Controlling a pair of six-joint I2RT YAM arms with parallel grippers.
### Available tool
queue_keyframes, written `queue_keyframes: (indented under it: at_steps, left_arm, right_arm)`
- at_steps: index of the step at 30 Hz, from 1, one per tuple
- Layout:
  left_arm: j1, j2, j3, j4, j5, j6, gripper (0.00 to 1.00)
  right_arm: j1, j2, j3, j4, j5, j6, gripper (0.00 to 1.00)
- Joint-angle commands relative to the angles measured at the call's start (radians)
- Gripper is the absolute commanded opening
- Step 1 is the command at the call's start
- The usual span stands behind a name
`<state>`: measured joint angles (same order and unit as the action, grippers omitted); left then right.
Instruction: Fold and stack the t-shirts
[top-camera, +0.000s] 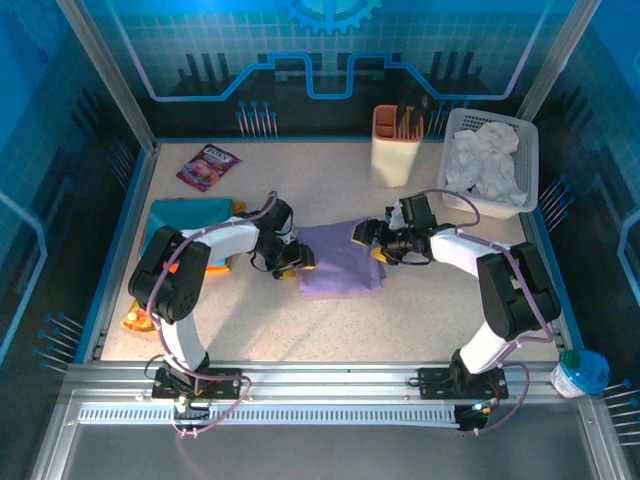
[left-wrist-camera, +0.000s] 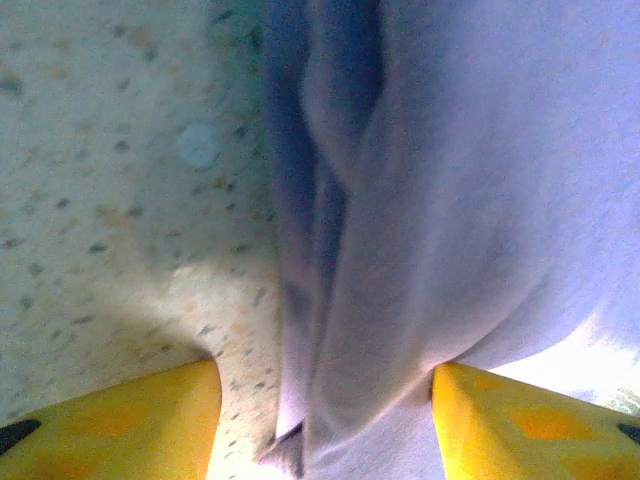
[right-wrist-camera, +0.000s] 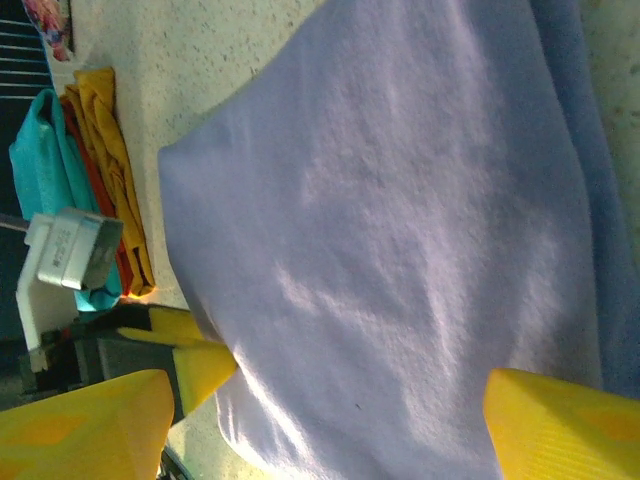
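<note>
The speckled beige tabletop (top-camera: 430, 300) carries everything, and I place it all from the lavender tee (top-camera: 340, 262), which lies near the middle, folded into a rough rectangle.

Left of the tee, past my left arm, sits the pile of other shirts. The teal tee (top-camera: 190, 214) is on top. The orange tee (right-wrist-camera: 92, 190) and the yellow tee (right-wrist-camera: 112, 150) show as edges on the side facing the lavender one.

Beyond the tee and to its right stands a white basket (top-camera: 530, 150) with crumpled white cloth (top-camera: 485, 160) in it. Just left of the basket is a cream holder (top-camera: 396, 150). Beyond the tee to its left, a glossy pink packet (top-camera: 207, 166) lies flat.

My left end effector (left-wrist-camera: 325, 370) is low at the tee's left edge and released. Its yellow fingers (left-wrist-camera: 130, 420) stand apart with a thick fold of the tee's edge running between them. Bare tabletop shows between one finger and the cloth, so nothing is pinched.

My right end effector (right-wrist-camera: 330, 390) is at the tee's far right corner, also released. Its fingers are spread wide over the flat lavender cloth and grip nothing. I cannot tell whether they touch the cloth.

A small blue-lidded jar (top-camera: 580, 372) stands well to the tee's right and nearer, off the tabletop on the frame.
</note>
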<state>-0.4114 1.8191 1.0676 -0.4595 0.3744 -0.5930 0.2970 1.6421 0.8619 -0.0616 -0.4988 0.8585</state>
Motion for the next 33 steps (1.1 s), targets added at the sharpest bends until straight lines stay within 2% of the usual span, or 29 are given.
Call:
queue_keyframes:
  at_steps: [1, 9, 17, 26, 33]
  left_arm:
    - [-0.012, 0.036, 0.043, 0.054, 0.027, -0.017, 0.57]
    - [-0.027, 0.081, 0.08, 0.05, 0.026, -0.023, 0.55]
    - [-0.029, 0.117, 0.076, 0.109, 0.06, -0.034, 0.47]
    - [-0.029, 0.135, 0.08, 0.147, 0.071, -0.027, 0.27]
    - [-0.028, 0.129, 0.082, 0.112, 0.01, -0.011, 0.12]
  right_arm:
    - [-0.022, -0.022, -0.023, -0.012, -0.02, -0.017, 0.82]
    - [-0.034, -0.022, -0.038, 0.006, -0.037, -0.007, 0.82]
    - [-0.055, -0.034, -0.047, 0.005, -0.044, -0.01, 0.81]
    - [-0.106, -0.066, -0.066, 0.011, -0.075, -0.004, 0.81]
    - [-0.137, -0.072, -0.085, 0.02, -0.094, 0.0, 0.81]
